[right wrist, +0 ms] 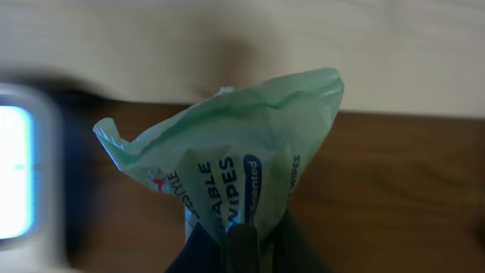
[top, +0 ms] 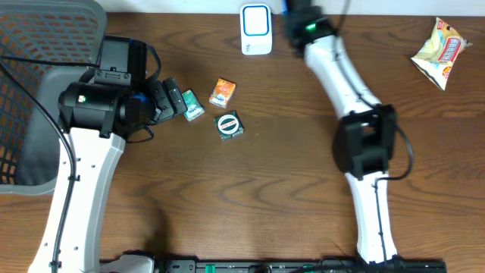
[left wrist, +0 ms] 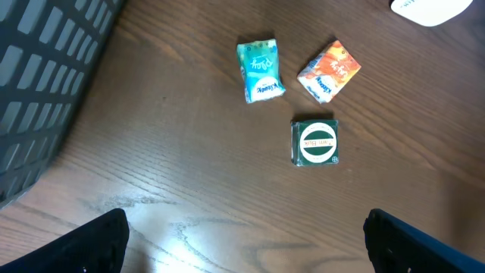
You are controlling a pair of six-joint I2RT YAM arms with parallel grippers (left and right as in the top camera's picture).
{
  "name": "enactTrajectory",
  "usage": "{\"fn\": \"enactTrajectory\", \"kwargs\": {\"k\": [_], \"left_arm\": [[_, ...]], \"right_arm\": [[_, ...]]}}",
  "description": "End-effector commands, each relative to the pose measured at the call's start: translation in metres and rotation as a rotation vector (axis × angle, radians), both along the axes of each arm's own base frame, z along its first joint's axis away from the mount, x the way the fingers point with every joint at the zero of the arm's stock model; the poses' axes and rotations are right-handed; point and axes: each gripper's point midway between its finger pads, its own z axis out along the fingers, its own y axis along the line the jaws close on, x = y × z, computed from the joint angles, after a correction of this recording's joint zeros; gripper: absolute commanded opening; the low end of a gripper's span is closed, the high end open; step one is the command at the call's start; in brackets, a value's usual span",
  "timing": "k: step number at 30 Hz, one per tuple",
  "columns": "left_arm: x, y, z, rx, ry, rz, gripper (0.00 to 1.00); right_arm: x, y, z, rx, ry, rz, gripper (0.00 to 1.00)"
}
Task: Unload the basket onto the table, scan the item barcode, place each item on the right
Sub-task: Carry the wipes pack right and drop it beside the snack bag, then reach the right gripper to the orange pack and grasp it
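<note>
Right wrist view: right claw [right wrist: 242,246] is clenched on the wipes pack [right wrist: 235,152], tips pinching its bottom edge. The rest of the pack stands straight up out of the fingers, free in the air. Pack is soft pale-green plastic film, crinkled, w/ a flared, creased top. Dark-blue print runs lengthwise: "ABLE WIPES" reads, start of the word lost in a fold. Next to it is a blue oval w/ white lettering too small to read, plus a red mark near one edge.

Just beside the claw and pack is the scanner [right wrist: 15,174]: white rounded housing, glowing pale-blue window, blurred. Behind the pack is the table [top: 288,189], dark brown wood grain.

Well apart from the right claw, at the table's corner, is a snack bag [top: 438,51]: crinkly yellow-white foil, red/blue logo, not legible.

Left claw [left wrist: 246,239] is released, fingers spread wide w/ nothing between, hanging over bare wood. Nearest ahead of it is a dark-green box [left wrist: 315,142], square, w/ a round white label crossed by a green band, text too small to read. Farther ahead are a teal sachet [left wrist: 260,70] and an orange sachet [left wrist: 329,70], near each other but not touching, both glossy & pillow-shaped. Off to the claw's side is a grey mesh basket [left wrist: 45,76].
</note>
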Motion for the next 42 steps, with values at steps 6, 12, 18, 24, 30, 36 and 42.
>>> {"fn": "enactTrajectory", "kwargs": {"k": [6, 12, 18, 24, 30, 36, 42], "left_arm": [[0.000, 0.002, 0.004, 0.010, -0.011, 0.001, 0.98], [0.000, 0.002, 0.004, 0.010, -0.011, 0.001, 0.97], [0.000, 0.002, 0.004, 0.010, -0.011, 0.001, 0.98], [0.000, 0.002, 0.004, 0.010, -0.011, 0.001, 0.98], [0.000, 0.002, 0.004, 0.010, -0.011, 0.001, 0.98], [0.000, 0.002, 0.004, 0.010, -0.011, 0.001, 0.98], [0.000, 0.002, 0.004, 0.010, -0.011, 0.001, 0.98]], "right_arm": [[-0.053, -0.208, 0.002, -0.090, 0.209, -0.354, 0.14], [-0.076, -0.228, -0.025, 0.096, 0.335, -0.309, 0.99], [-0.079, -0.180, -0.037, 0.322, 0.401, -0.149, 0.99], [-0.089, -0.059, -0.024, 0.744, 0.481, 0.200, 0.99], [-0.125, 0.051, -0.019, 0.818, 0.626, 0.401, 0.80], [-0.184, 0.126, -0.070, 0.490, 0.811, 0.440, 0.81], [-0.230, 0.179, -0.100, 0.400, 0.899, 0.538, 0.75]]}}
